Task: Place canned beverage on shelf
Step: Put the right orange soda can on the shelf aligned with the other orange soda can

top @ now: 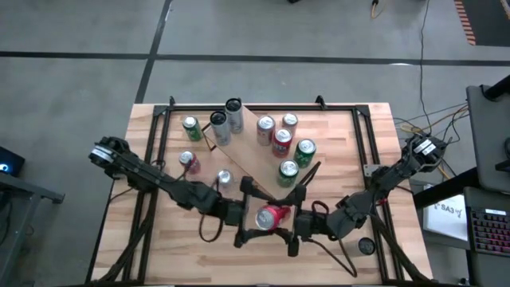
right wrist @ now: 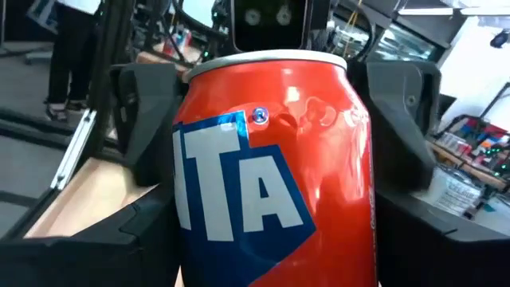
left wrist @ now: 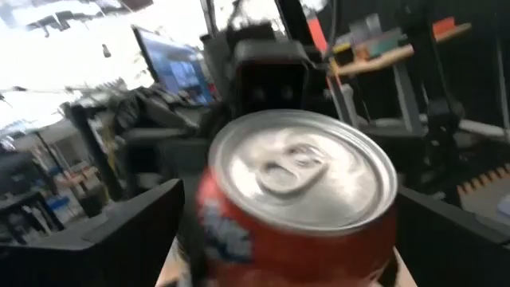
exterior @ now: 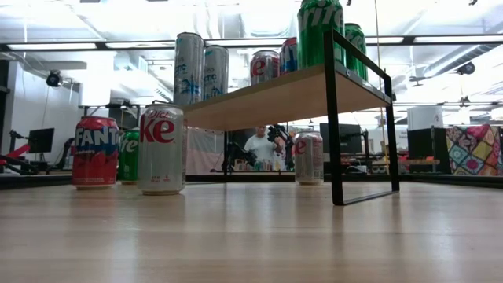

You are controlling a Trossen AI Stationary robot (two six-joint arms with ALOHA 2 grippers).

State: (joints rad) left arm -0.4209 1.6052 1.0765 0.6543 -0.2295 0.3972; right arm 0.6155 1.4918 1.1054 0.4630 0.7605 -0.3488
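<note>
Near edge of desk [top: 179, 255], about mid-width: both grippers meet end to end around one canned beverage [top: 276, 215]. Can is red with blue-and-white lettering. It lies on its side, silver pull-tab end toward the left arm.

Right gripper [top: 296, 222] comes in from the desk's right edge. Its fingers are spread about a can's width and clamped on the red body, one on each side. Right wrist view shows the can filling the gap between them.

Left gripper [top: 256, 217] comes in from the desk's left edge and is set at the can's tab end. It is open and does not grip the can; left wrist view is blurred.

Desk middle, past the grippers: a silver can [top: 224, 178] and a red can [top: 189, 162] stand on the planks left of the shelf. A green can [top: 190, 127] stands farther back on the same side.

Shelf [top: 251, 155] sits mid-desk, running at an angle toward the far edge. It is a light board on black end frames, raised clear of the desk. Two tall silver cans [top: 226, 121] stand at its far-left end. Red-and-silver cans [top: 275, 131] and green cans [top: 296, 159] stand along its right side. The held can is not on the shelf; it is between the shelf and the near edge.

Beyond the far edge, low view: a person [exterior: 259, 146] in the room behind.
</note>
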